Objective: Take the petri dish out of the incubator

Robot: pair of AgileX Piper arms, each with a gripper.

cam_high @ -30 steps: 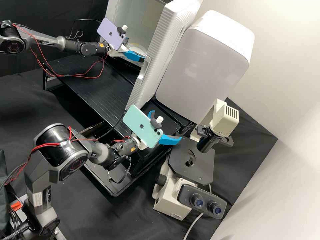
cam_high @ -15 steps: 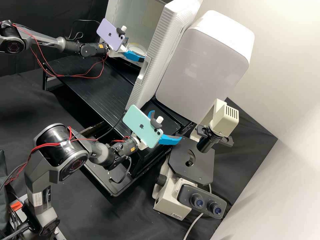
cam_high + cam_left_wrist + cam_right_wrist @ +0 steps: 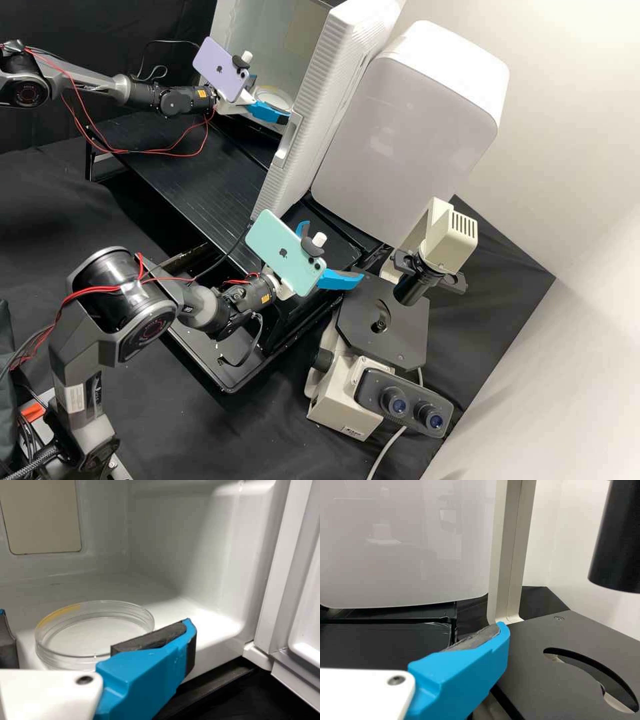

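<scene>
Left claw (image 3: pixel 94 622) flanks a clear, seemingly empty petri dish (image 3: pixel 95 636).

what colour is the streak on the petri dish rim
Yellow, on the clear petri dish; best in left wrist view.

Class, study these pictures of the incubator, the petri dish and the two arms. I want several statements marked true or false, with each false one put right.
1. The petri dish lies on the floor of the incubator. True.
2. The incubator's door is shut. False: it stands open.
3. The left hand is open, with one finger on each side of the dish. True.
4. The right hand holds the dish. False: it is open and empty, next to the microscope stage.
5. The dish lies on the microscope stage. False: the dish is inside the incubator.
</scene>
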